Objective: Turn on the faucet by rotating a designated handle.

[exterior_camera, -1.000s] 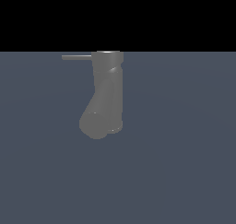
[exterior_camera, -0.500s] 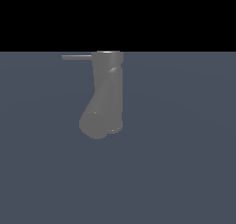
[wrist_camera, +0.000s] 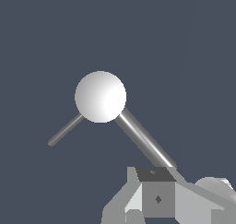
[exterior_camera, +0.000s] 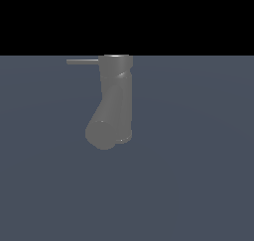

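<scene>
The faucet (exterior_camera: 115,103) is a thick dark-grey upright cylinder with a flat pale rim and a bulbous bent end low on the exterior view's left. The handle (exterior_camera: 82,61), a thin grey rod, sticks out sideways from the rim toward the exterior view's left. From the wrist view the faucet (wrist_camera: 100,97) shows as a pale round top with a thin rod (wrist_camera: 65,130) and a thicker rod (wrist_camera: 146,141) leaving it. My gripper (wrist_camera: 156,191) sits at the far end of the thicker rod, fingers together with no gap and nothing between them. It is outside the exterior view.
A flat blue-grey floor (exterior_camera: 198,175) surrounds the faucet, with black background above it. A rounded grey bulge (wrist_camera: 215,185) shows beside my gripper in the wrist view.
</scene>
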### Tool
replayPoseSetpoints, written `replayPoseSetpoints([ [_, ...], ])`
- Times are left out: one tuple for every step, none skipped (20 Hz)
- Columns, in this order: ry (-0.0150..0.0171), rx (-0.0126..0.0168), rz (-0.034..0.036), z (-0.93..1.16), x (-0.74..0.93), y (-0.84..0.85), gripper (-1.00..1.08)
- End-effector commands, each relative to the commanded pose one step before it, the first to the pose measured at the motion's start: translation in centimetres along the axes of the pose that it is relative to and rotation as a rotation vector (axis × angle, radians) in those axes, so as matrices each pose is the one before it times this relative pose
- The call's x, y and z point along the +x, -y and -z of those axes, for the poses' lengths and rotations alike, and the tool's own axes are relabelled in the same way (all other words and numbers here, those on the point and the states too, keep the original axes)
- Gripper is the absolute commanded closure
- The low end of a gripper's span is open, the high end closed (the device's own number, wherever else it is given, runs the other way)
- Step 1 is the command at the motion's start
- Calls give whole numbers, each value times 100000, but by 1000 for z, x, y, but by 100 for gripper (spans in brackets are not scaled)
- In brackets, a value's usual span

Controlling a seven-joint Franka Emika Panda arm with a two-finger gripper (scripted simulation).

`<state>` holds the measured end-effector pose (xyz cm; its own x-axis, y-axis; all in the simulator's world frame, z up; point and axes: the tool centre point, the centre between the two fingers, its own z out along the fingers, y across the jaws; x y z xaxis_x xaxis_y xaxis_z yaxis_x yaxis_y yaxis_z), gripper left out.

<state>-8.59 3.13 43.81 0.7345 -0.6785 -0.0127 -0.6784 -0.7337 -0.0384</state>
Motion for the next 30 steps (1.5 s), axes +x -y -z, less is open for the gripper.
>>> replayPoseSetpoints([
  [204, -50, -5634, -856, 360, 1225, 108],
  [64, -50, -2201, -352, 106, 485, 108],
  [57, -55, -2202, -358, 90, 486, 108],
  [49, -60, -2202, -365, 74, 487, 108],
  [42, -65, -2204, -371, 59, 487, 108],
  [34, -69, -2204, -377, 43, 487, 108],
  [26, -72, -2203, -384, 27, 486, 108],
  [18, -76, -2205, -390, 11, 484, 108],
  [9, -78, -2204, -396, -5, 482, 108],
  [1, -81, -2204, -402, -20, 479, 108],
  [-8, -83, -2204, -408, -36, 476, 108],
  [-16, -84, -2204, -414, -51, 472, 108],
  [-25, -86, -2203, -420, -67, 468, 108],
  [-34, -86, -2203, -425, -81, 463, 108],
  [-43, -86, -2202, -431, -96, 457, 108],
  [-52, -86, -2201, -437, -111, 451, 108],
  [-61, -86, -2200, -442, -125, 445, 108],
  [-70, -84, -2199, -448, -139, 438, 108],
  [-79, -83, -2198, -453, -153, 430, 108],
  [-88, -81, -2198, -459, -167, 422, 108],
  [-96, -78, -2195, -464, -181, 414, 108],
  [-105, -76, -2195, -469, -193, 404, 108],
  [-113, -72, -2193, -474, -206, 395, 108],
  [-122, -68, -2190, -479, -219, 385, 108],
  [-130, -64, -2189, -484, -230, 374, 108],
  [-138, -60, -2187, -489, -242, 364, 108],
  [-146, -54, -2185, -494, -253, 352, 108],
  [-152, -49, -2157, -493, -262, 337, 108],
  [-151, -41, -2052, -474, -258, 309, 108],
  [-149, -34, -1939, -452, -252, 282, 108],
])
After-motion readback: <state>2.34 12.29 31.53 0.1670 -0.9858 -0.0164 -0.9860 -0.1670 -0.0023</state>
